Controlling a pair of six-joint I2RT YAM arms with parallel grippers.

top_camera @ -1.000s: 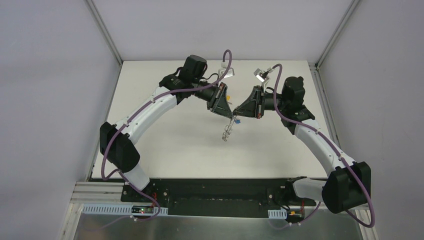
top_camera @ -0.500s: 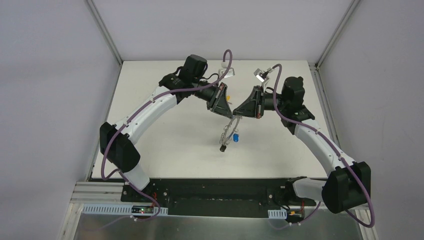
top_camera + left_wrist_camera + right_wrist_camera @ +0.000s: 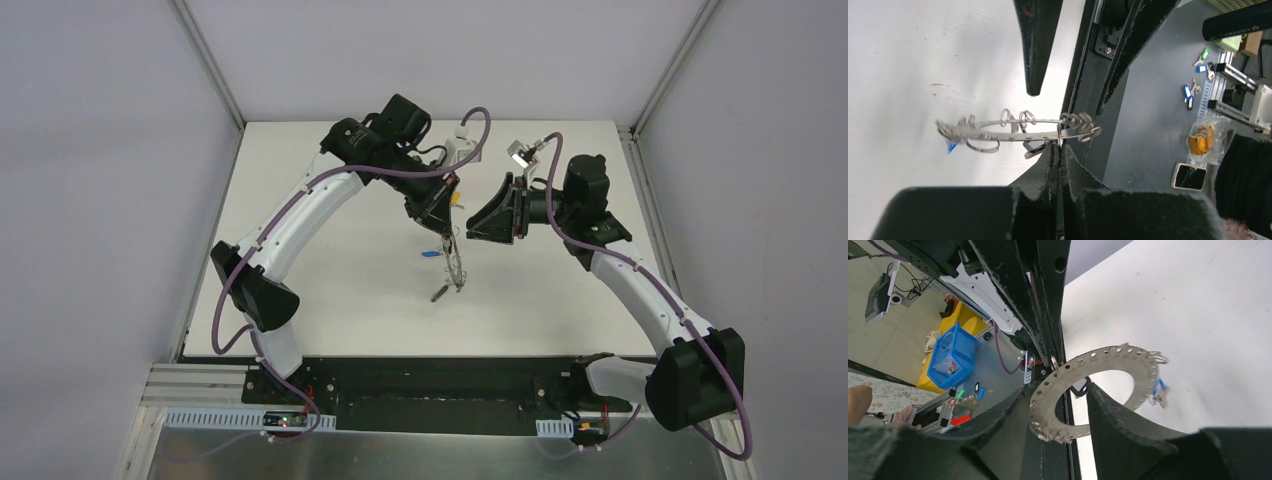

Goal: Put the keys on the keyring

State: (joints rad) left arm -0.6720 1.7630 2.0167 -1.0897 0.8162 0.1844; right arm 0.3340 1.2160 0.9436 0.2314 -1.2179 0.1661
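Observation:
The keyring (image 3: 456, 262) is a flat grey ring with holes and small wire loops around its rim. It hangs above the table from my left gripper (image 3: 443, 228), which is shut on one rim loop (image 3: 1059, 135). In the left wrist view the keyring (image 3: 1008, 131) shows edge-on. Two keys dangle from it: a blue key (image 3: 430, 253) and a black key (image 3: 440, 293). My right gripper (image 3: 1055, 410) is open, its fingers (image 3: 1118, 425) to the right of the keyring without touching it. The blue key (image 3: 1159, 387) hangs on the far rim.
The white table (image 3: 330, 280) is bounded by grey walls and metal corner posts. A black base rail (image 3: 430, 385) runs along its near edge. Off the table, there is a blue bin (image 3: 950, 357), and loose coloured keys (image 3: 1193, 92) lie on a grey bench top.
My right gripper has opened and let go of the keyring. The left arm has turned, and the ring has swung down to hang from the left gripper alone.

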